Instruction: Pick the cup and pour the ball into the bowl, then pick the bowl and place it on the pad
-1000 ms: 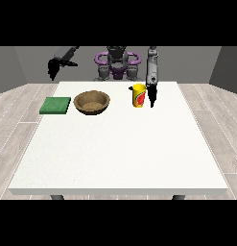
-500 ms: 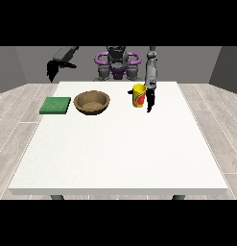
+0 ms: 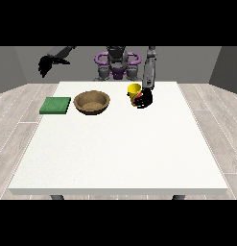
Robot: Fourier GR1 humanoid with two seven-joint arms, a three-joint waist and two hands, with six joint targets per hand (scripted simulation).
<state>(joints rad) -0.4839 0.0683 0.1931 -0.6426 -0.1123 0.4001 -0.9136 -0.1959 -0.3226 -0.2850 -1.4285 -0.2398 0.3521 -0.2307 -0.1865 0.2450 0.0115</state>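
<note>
A yellow cup [image 3: 134,90] with a red mark on its side stands on the white table [image 3: 120,149] near the far edge. The hand at the view's right [image 3: 144,98] is against the cup's right side, its black fingers curled round the cup. The ball is not visible. A brown wooden bowl [image 3: 92,102] sits left of the cup, and a green square pad [image 3: 55,105] lies further left. The hand at the view's left [image 3: 46,65] hangs raised in the air beyond the table's far left corner, holding nothing.
The robot's torso [image 3: 117,65] stands behind the table's far edge. A wide stretch of white tabletop lies between the objects and the near edge.
The hand at the view's right has moved in from beside the cup and closed round it. The raised hand at the view's left has shifted slightly.
</note>
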